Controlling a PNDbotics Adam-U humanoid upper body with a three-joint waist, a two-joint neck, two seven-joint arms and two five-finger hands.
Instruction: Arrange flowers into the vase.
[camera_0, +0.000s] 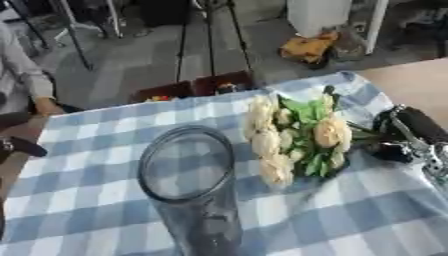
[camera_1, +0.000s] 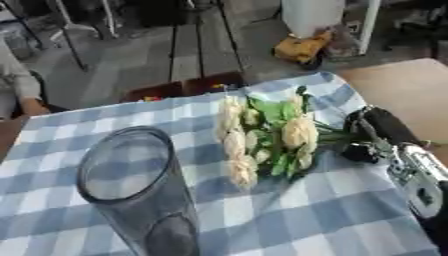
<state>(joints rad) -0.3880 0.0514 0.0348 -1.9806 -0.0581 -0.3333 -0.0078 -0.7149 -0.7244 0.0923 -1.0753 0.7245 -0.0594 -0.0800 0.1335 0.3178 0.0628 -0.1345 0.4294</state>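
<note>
A tall clear glass vase (camera_0: 188, 170) stands upright on the blue-and-white checked cloth (camera_0: 79, 200), near the front and nothing shows inside it. To its right is a bunch of cream flowers (camera_0: 297, 137) with green leaves, blooms pointing left and stems running right. My black right hand (camera_1: 376, 135) comes in from the right edge and is curled round the stems. The blooms sit just right of the vase's rim, apart from it. A dark shape (camera_0: 22, 146) at the left edge may be my left hand; I cannot make it out.
The table's far edge runs behind the flowers, with bare wood (camera_0: 411, 85) at the right corner. Dark red boxes (camera_0: 197, 86) stand behind it. A person's sleeve and hand (camera_0: 39, 102) show at the far left, away from the flowers.
</note>
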